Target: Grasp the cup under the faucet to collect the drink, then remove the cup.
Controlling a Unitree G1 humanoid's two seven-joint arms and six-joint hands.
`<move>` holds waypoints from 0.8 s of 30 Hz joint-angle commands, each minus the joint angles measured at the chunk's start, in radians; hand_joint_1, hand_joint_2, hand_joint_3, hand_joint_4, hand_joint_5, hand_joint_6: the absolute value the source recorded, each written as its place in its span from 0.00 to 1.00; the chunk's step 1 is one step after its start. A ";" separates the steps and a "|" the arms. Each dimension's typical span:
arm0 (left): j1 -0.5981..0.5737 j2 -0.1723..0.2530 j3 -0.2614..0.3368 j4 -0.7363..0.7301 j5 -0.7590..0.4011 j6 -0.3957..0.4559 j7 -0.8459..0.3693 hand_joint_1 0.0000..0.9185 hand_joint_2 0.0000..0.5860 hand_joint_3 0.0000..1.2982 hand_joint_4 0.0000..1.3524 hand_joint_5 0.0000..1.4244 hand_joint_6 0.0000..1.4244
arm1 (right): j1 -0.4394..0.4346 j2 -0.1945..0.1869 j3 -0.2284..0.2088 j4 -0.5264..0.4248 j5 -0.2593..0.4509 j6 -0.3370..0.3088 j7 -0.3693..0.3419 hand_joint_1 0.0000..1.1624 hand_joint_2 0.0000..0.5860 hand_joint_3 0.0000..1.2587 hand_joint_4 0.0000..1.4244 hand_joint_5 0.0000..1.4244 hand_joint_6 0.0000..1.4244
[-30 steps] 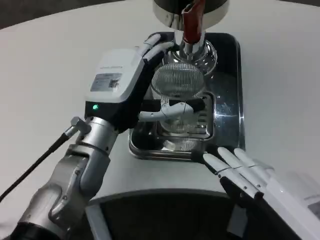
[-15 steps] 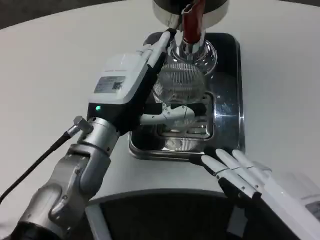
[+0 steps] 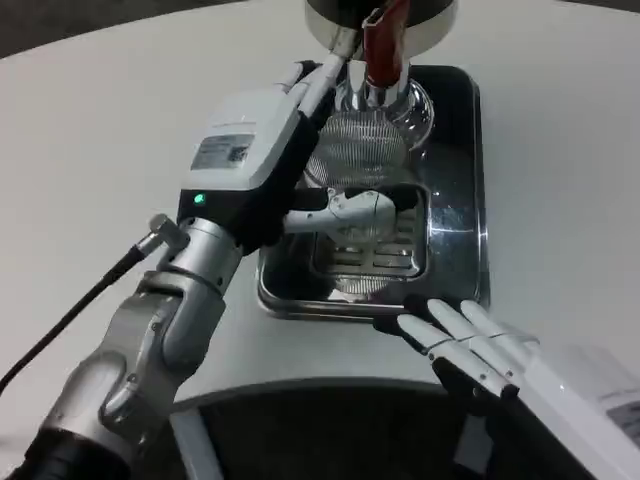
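The left hand [image 3: 300, 170] is opening around the ribbed glass cup [image 3: 358, 155], thumb crossing its front and fingers reaching behind it. The cup is sitting on the shiny metal drip tray [image 3: 455, 250], right under the faucet [image 3: 381, 50] with its red handle. The right hand [image 3: 465, 345] is hovering by the tray's near edge, fingers spread flat and apart, holding nothing at all above the white table [image 3: 120, 130].
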 commanded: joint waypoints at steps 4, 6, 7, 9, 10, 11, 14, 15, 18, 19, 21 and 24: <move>0.043 0.018 0.030 -0.101 -0.023 -0.034 -0.001 0.07 0.06 0.00 0.00 0.06 0.18 | 0.013 0.060 0.010 -0.015 0.002 -0.007 0.002 0.44 0.71 0.08 0.02 0.00 0.06; 0.057 0.026 0.042 -0.129 -0.028 -0.038 -0.008 0.07 0.06 0.00 0.00 0.06 0.18 | 0.015 0.060 0.011 -0.015 0.003 -0.008 0.000 0.44 0.71 0.09 0.02 0.00 0.06; 0.062 0.028 0.047 -0.139 -0.029 -0.038 -0.012 0.07 0.06 0.00 0.00 0.06 0.18 | 0.015 0.060 0.011 -0.015 0.003 -0.009 -0.001 0.44 0.71 0.09 0.02 0.00 0.06; 0.089 0.039 0.069 -0.186 -0.045 -0.040 -0.024 0.07 0.06 0.00 0.00 0.07 0.19 | 0.012 0.060 0.010 -0.015 0.003 -0.011 -0.003 0.44 0.71 0.09 0.02 0.00 0.06; 0.099 0.043 0.076 -0.203 -0.051 -0.040 -0.030 0.07 0.06 0.00 0.00 0.07 0.19 | 0.011 0.061 0.010 -0.015 0.003 -0.011 -0.004 0.44 0.71 0.09 0.02 0.00 0.06; 0.111 0.048 0.084 -0.223 -0.058 -0.039 -0.037 0.07 0.06 0.00 0.00 0.07 0.19 | 0.009 0.061 0.009 -0.015 0.003 -0.010 -0.005 0.44 0.71 0.09 0.02 0.00 0.06; 0.147 0.062 0.108 -0.286 -0.072 -0.022 -0.076 0.08 0.09 0.00 0.00 0.09 0.20 | 0.005 0.060 0.005 -0.015 0.004 -0.006 -0.005 0.44 0.71 0.09 0.02 0.00 0.06; 0.162 0.069 0.119 -0.312 -0.080 -0.018 -0.091 0.08 0.09 0.00 0.00 0.09 0.20 | 0.004 0.059 0.003 -0.015 0.005 -0.005 -0.005 0.44 0.71 0.09 0.02 0.00 0.06; 0.198 0.080 0.152 -0.375 -0.102 -0.014 -0.123 0.10 0.10 0.00 0.00 0.09 0.20 | 0.003 0.058 0.002 -0.015 0.007 -0.004 -0.004 0.44 0.71 0.09 0.02 0.00 0.06; 0.211 0.084 0.164 -0.401 -0.112 -0.015 -0.133 0.10 0.10 0.00 0.00 0.09 0.20 | 0.004 0.058 0.002 -0.015 0.008 -0.004 -0.004 0.44 0.71 0.09 0.02 0.00 0.06; 0.236 0.092 0.189 -0.449 -0.135 -0.020 -0.153 0.10 0.10 0.00 0.00 0.10 0.20 | 0.004 0.059 0.004 -0.015 0.006 -0.001 -0.004 0.44 0.71 0.09 0.02 0.00 0.06; 0.292 0.092 0.257 -0.561 -0.250 -0.029 -0.212 0.07 0.16 0.08 0.06 0.14 0.20 | 0.005 0.059 0.005 -0.015 0.006 0.002 -0.005 0.44 0.71 0.09 0.02 0.00 0.06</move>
